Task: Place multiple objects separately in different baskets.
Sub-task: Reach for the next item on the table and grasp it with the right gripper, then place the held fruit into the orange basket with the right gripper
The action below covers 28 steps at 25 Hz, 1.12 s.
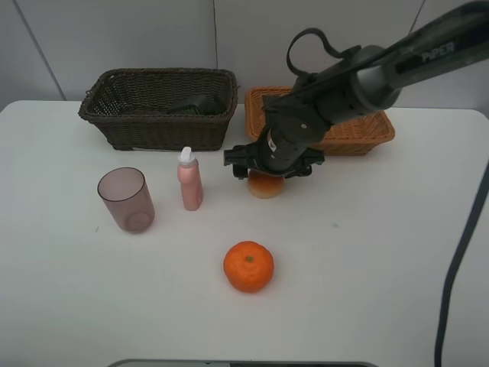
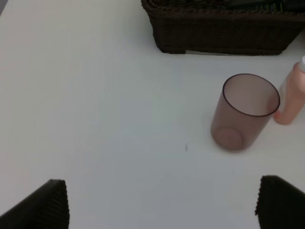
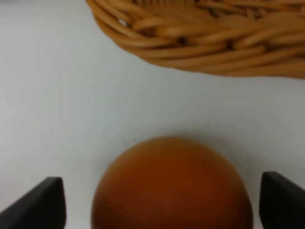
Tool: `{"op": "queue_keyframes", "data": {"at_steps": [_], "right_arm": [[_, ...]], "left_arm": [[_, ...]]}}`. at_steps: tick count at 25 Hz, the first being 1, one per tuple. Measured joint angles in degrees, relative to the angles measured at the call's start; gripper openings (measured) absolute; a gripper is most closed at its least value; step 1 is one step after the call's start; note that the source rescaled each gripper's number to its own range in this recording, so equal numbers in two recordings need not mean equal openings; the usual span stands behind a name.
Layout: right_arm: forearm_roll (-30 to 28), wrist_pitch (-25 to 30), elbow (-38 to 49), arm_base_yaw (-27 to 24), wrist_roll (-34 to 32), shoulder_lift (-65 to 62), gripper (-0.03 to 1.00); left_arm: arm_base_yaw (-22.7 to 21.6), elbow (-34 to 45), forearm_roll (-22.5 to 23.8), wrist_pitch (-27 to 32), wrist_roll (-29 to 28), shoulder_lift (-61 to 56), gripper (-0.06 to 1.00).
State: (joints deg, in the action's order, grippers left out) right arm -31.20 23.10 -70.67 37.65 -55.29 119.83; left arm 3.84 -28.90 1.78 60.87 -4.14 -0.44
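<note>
- Orange-red, round peach-like fruit (image 3: 171, 186) sits on the white counter (image 1: 367, 252) right between the fingers of my right claw (image 3: 164, 205). It is a ball with no long axis to line up on.
- My right claw is spread, with a finger on each side of the fruit and a strip of bare counter showing between each finger and its skin. Nothing is pinched.
- Just beyond the right claw's tips is the woven wall of the orange-tan basket (image 3: 190, 47), near the fruit but not touching it. Its long side runs across my reach.
- Seen from above, the dark brown basket (image 1: 153, 126) stands beside the tan one, off to my right claw's left. Something dark lies inside, but I cannot tell what.
- The tangerine (image 1: 248, 266) lies behind the right claw, well apart, with open counter all round it.
- My left claw (image 2: 164, 207) is spread too and hangs over bare counter.
- Ahead of the left claw and to its right, the mauve cup (image 2: 245, 112) stands upright with its mouth up. The pink bottle (image 2: 291, 102) is just beside the cup, upright with its cap up.
- The dark basket's wall is farther ahead of the left claw.
</note>
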Motion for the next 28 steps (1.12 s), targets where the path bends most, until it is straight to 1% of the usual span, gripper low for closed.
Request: {"op": "queue_keyframes", "data": {"at_steps": [6,9,17,19,20,22,23,28], "right_arm": [[-0.93,-0.44,0.00,0.00,0.00,0.00,0.83],[-2.30,-0.53,0.00,0.00,0.00,0.00,0.83],[-2.49,-0.62,0.00,0.00,0.00,1.02,0.83],[-2.49,-0.21,0.00,0.00,0.00,1.52,0.77],[-2.53,-0.13,0.00,0.00,-0.05,1.53,0.68],[-2.53,-0.13,0.00,0.00,-0.04,1.53,0.45],[-2.53,-0.08,0.00,0.00,-0.04,1.53,0.43],[-2.53,-0.07,0.00,0.00,-0.04,1.53,0.43]], "left_arm": [[0.00,0.00,0.00,0.00,0.00,0.00,1.00],[0.00,0.00,0.00,0.00,0.00,0.00,1.00],[0.00,0.00,0.00,0.00,0.00,0.00,1.00],[0.00,0.00,0.00,0.00,0.00,0.00,1.00],[0.00,0.00,0.00,0.00,0.00,0.00,1.00],[0.00,0.00,0.00,0.00,0.00,0.00,1.00],[0.00,0.00,0.00,0.00,0.00,0.00,1.00],[0.00,0.00,0.00,0.00,0.00,0.00,1.00]]}}
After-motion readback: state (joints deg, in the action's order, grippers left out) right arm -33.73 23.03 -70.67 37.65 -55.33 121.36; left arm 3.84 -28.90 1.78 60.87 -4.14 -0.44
